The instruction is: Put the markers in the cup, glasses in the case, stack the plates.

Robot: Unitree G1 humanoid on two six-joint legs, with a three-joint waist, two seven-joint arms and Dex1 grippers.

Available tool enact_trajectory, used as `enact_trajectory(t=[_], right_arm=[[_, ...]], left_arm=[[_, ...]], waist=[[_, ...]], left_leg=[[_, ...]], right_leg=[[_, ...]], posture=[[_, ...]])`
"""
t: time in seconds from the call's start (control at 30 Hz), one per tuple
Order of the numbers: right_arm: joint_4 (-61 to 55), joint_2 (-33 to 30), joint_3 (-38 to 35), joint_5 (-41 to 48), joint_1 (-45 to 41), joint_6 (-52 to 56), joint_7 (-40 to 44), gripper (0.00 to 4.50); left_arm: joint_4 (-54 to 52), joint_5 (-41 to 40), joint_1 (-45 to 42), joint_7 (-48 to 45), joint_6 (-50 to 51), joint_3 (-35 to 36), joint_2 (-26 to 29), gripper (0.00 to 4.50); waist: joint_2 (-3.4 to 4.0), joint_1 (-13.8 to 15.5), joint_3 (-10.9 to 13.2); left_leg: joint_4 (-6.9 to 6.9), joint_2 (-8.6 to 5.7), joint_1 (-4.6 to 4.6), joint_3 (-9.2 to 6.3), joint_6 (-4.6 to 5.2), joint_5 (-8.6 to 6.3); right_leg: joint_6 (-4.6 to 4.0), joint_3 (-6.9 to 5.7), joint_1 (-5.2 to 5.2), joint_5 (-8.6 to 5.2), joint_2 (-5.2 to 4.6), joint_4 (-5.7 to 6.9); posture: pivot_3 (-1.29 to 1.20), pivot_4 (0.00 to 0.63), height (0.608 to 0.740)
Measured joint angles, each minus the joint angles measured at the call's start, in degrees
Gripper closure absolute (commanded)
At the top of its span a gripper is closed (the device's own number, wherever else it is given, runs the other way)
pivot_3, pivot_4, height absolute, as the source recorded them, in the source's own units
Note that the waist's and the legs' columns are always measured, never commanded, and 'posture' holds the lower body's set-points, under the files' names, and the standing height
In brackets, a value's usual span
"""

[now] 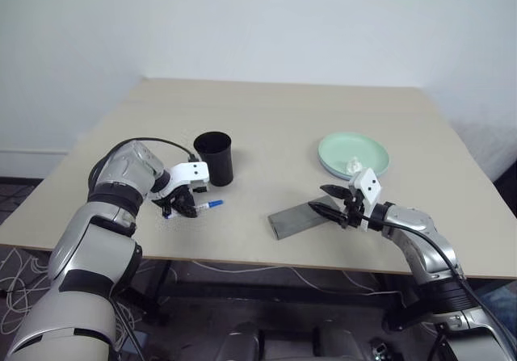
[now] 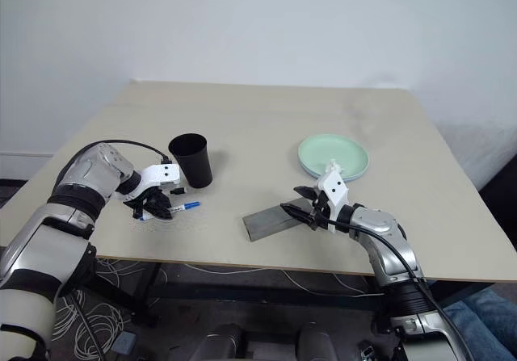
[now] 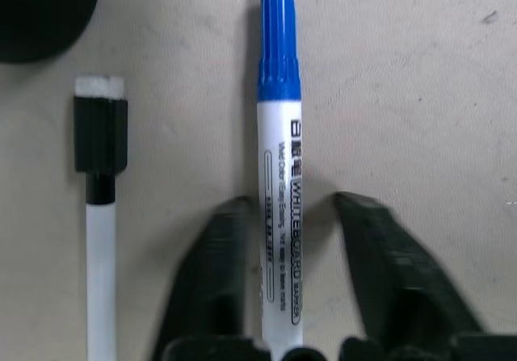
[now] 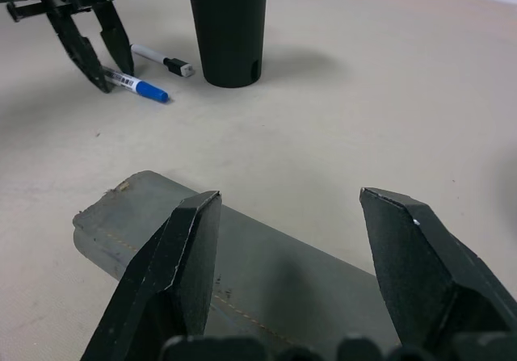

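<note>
A white marker with a blue cap (image 3: 279,175) lies on the table beside a black-capped marker (image 3: 101,216), just in front of the black cup (image 1: 214,159). My left gripper (image 1: 184,207) points down over the blue-capped marker, its fingers (image 3: 218,280) astride the barrel, one touching it and the other a small gap away. The grey case (image 1: 295,218) lies shut near the front edge. My right gripper (image 1: 325,199) hovers open over its right end. The mint green plate (image 1: 353,153) sits at the back right, with a bluish rim (image 1: 323,165) showing under it. The glasses are out of view.
A small crumpled white scrap (image 1: 353,165) lies on the green plate. The table's front edge (image 1: 242,258) runs close below both grippers. A white wall stands behind the table.
</note>
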Motion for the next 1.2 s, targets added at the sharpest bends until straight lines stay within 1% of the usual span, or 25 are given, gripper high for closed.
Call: enact_trajectory(t=[0.03,0.07,0.33,0.47,0.53,0.6,0.67,0.7,0.77,0.8,0.97,1.07,1.2], right_arm=[[0.0,0.0,0.0,0.0,0.0,0.0,0.0,1.51],[0.0,0.0,0.0,0.0,0.0,0.0,0.0,1.51],[0.0,0.1,0.0,0.0,-0.2,0.0,0.1,1.51],[0.0,0.0,0.0,0.0,-0.4,0.0,0.1,1.51],[0.0,-0.1,0.0,0.0,-0.4,0.1,0.1,1.51],[0.0,-0.1,0.1,0.0,-0.6,0.1,0.2,1.51],[0.0,-0.3,0.0,0.0,-0.6,0.1,0.2,1.51],[0.1,-0.6,-0.2,-0.1,-0.6,0.1,0.1,1.51],[0.2,-0.5,-0.2,-0.1,-1.2,0.2,0.1,1.51],[0.2,-0.4,-0.1,-0.1,-1.8,0.2,0.1,1.51],[0.3,-1.0,-0.2,-0.2,-2.2,0.2,0.2,1.51],[0.3,-1.0,-0.1,-0.2,-2.4,0.3,0.7,1.51],[0.4,-1.0,0.2,-0.2,-3.5,0.9,1.5,1.51]], left_arm=[[-0.5,-0.1,0.2,-0.3,-0.1,0.0,0.0,4.36],[-0.9,-0.1,0.4,-0.7,-0.2,0.0,0.0,4.44],[-5.3,-0.8,2.3,-3.0,0.1,0.2,0.5,4.44],[-14.9,-6.0,5.1,-7.2,2.8,2.9,-0.2,4.44],[-21.9,-10.5,6.4,-7.4,4.6,6.4,-2.2,4.44],[-26.8,-13.2,6.5,-7.4,5.8,7.4,-3.3,4.44],[-28.8,-14.5,6.6,-6.4,6.7,8.4,-3.7,4.44],[-29.0,-16.1,7.0,-1.5,7.2,12.1,-6.5,4.44],[-29.9,-19.1,7.7,7.1,7.2,17.0,-12.0,4.44],[-30.4,-20.1,7.8,10.2,7.2,18.2,-13.7,4.44],[-32.1,-23.3,8.2,23.0,6.5,25.0,-15.7,4.44],[-31.9,-23.5,8.2,32.4,4.2,29.5,-16.7,4.44],[-30.2,-23.1,8.7,42.5,-0.2,32.7,-16.7,4.44]], waist=[[0.00,0.0,0.0],[0.00,0.0,0.0],[0.00,0.0,0.0],[-0.01,0.0,0.0],[-0.02,0.1,0.0],[-0.01,0.0,0.0],[0.02,-0.3,0.0],[0.05,-0.2,0.0],[0.02,0.0,0.0],[0.02,0.0,0.0],[0.04,-0.2,0.0],[0.03,0.0,0.0],[0.03,0.0,0.0]], left_leg=[[0.00,0.00,0.00,0.01,0.00,0.00],[0.00,0.00,0.00,0.01,0.01,0.01],[0.00,0.00,0.03,0.00,0.00,0.00],[0.00,0.00,-0.02,-0.02,0.00,0.00],[0.00,0.00,-0.06,-0.05,0.00,0.00],[0.01,0.00,-0.02,-0.01,0.00,0.00],[-0.02,0.04,0.11,0.06,0.01,0.01],[-0.03,0.03,0.15,0.02,0.01,0.01],[0.01,0.03,0.16,-0.06,0.01,0.01],[0.02,0.02,0.15,-0.04,0.01,0.02],[0.02,0.02,0.25,0.00,0.19,0.13],[0.03,-0.01,0.23,0.01,0.20,0.14],[0.04,-0.03,0.24,0.03,0.20,0.14]], right_leg=[[0.02,0.00,0.00,0.01,0.00,0.00],[0.03,0.00,0.00,0.01,0.00,0.00],[-0.06,0.00,0.02,-0.03,0.00,0.02],[-0.07,0.00,0.03,-0.04,-0.01,-0.02],[-0.06,-0.02,0.00,-0.03,-0.01,-0.02],[-0.03,0.01,0.01,-0.02,0.00,0.00],[-0.02,0.07,0.03,-0.01,0.03,0.03],[-0.01,0.06,0.08,-0.01,0.02,0.05],[0.04,0.02,0.13,0.03,0.02,0.05],[0.06,0.02,0.13,0.04,0.02,0.05],[0.10,0.05,0.14,0.06,0.05,0.06],[0.11,0.06,0.16,0.07,0.03,0.03],[0.11,0.07,0.19,0.08,0.02,0.02]], posture=[[0.00,0.000,0.740],[0.00,0.000,0.740],[0.00,0.000,0.740],[0.00,0.000,0.740],[0.00,0.000,0.740],[0.00,0.000,0.740],[0.00,0.000,0.740],[0.00,0.000,0.740],[0.00,0.000,0.740],[0.00,0.000,0.740],[0.00,0.000,0.740],[0.00,0.000,0.740],[0.00,0.000,0.740]])
